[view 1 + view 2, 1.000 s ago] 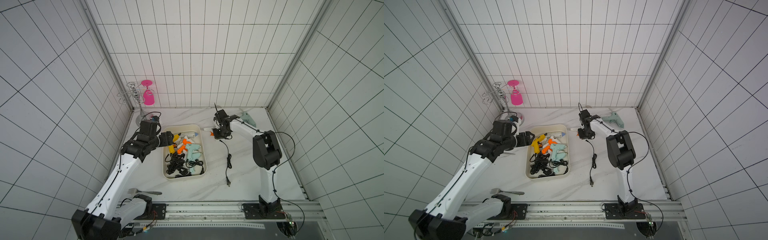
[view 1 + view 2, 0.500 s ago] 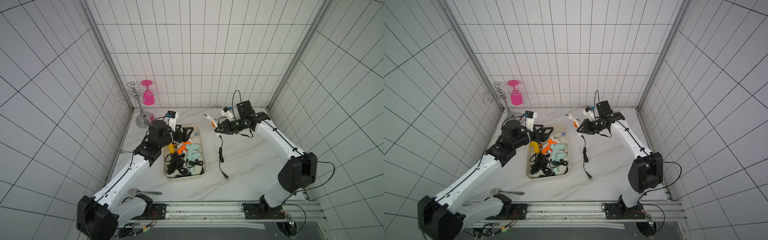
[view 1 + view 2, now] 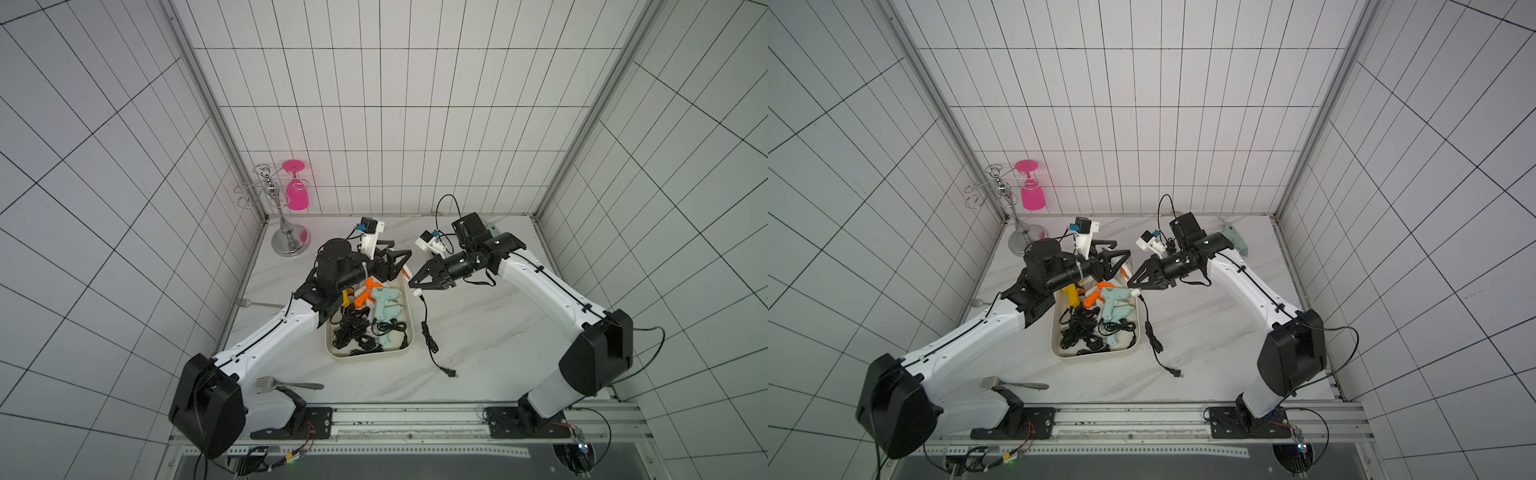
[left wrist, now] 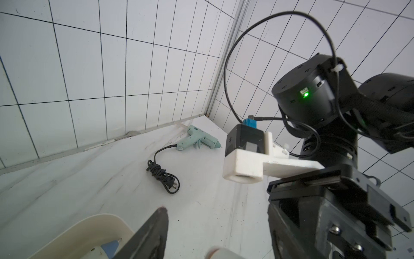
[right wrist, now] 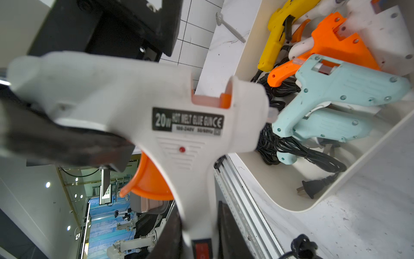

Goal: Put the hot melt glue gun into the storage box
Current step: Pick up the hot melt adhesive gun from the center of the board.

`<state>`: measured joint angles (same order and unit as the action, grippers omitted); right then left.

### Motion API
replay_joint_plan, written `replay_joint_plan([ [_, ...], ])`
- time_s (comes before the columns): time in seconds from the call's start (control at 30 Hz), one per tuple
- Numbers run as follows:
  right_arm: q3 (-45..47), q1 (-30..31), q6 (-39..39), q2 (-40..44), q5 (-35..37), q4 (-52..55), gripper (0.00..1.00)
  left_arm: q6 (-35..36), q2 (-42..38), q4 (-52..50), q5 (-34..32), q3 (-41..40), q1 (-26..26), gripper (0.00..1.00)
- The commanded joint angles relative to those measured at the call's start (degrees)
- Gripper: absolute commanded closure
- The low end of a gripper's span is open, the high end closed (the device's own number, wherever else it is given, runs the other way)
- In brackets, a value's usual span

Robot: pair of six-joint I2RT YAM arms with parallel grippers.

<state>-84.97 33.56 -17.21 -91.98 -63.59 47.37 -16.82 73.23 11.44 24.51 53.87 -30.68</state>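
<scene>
1. Both pincers have drawn together since half a second ago and now meet above the far right corner of the storage box (image 3: 376,356). The right arm has brought the white glue gun (image 5: 190,125) in from beyond that corner.
2. The right pincer (image 3: 414,286) is clamped on the gun's handle. In the right wrist view its fingers (image 5: 167,242) squeeze the grip below the orange trigger, and the frame edge cuts off the handle's end.
3. The left pincer (image 3: 404,266) has its jaws apart on either side of the gun's muzzle end. One dark, blurred finger (image 5: 67,141) lies across the barrel on the trigger side. I cannot tell whether the jaws press on the gun.
4. In both top views the pincers hide nearly all of the gun. Only a white stub (image 3: 417,293) and a white and orange piece between the pincers show, along with its black cord (image 3: 428,336), which hangs to the tabletop (image 3: 478,332) just beside the box's right wall. The plug (image 3: 451,373) lies off the box's near right corner.
5. The left wrist view shows both fingers of its own pincer (image 4: 154,231). A blurred white round shape at the frame edge cannot be identified.
6. Inside the box, a yellow gun (image 5: 275,33), an orange gun (image 5: 336,42) and two mint guns (image 5: 349,85) lie over tangled cords.
7. Another mint gun (image 4: 197,140) lies on the tabletop well beyond the box. The right arm mostly hides it in the top views.
</scene>
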Motion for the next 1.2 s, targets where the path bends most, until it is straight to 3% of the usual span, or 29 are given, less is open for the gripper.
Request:
replay_joint_plan([
  [0.0, 0.6, 0.35, -0.1, 0.93, -3.15, 0.35, 0.83, 0.46, 0.43, 2.69, 2.31, -0.16, -0.05, 0.52],
  [0.2, -0.53, 0.43, -1.67, 0.34, -3.64, -0.98, 0.79, -0.14, -0.88, 2.26, 5.2, -0.53, -0.09, 0.79],
  [0.37, -2.77, 0.32, -1.6, 0.55, -3.19, -0.96, 0.57, -0.14, -2.54, -1.64, 6.16, 3.17, -0.19, 1.0],
  [0.47, -4.05, -0.79, -1.38, 1.72, -2.08, -0.97, 0.38, -0.34, -4.0, -3.76, 5.93, 6.34, -0.34, 1.0],
  [0.57, -4.5, -5.17, -1.59, 4.29, 0.54, -1.0, 0.31, 0.22, -5.62, -6.88, 4.28, 9.97, -0.32, 1.0],
  [0.7, -3.04, -15.64, -2.9, 12.11, 8.84, -4.05, 0.23, 3.22, -6.31, -13.6, 0.08, 16.24, -0.02, 1.0],
  [0.83, 1.64, -23.67, -3.72, 20.13, 17.06, -9.46, 0.06, 8.49, -5.87, -20.76, -5.81, 22.17, 1.76, 1.0],
  [1.0, 6.9, -24.7, -4.2, 21.74, 14.59, -10.6, 0.05, 9.82, -6.65, -27.54, -2.73, 26.44, 8.99, 1.0],
  [1.17, 11.49, -24.71, -5.24, 21.67, 14.95, -11.33, 0.05, 14.97, -6.7, -36.54, -2.32, 25.89, 11.6, 1.0],
])
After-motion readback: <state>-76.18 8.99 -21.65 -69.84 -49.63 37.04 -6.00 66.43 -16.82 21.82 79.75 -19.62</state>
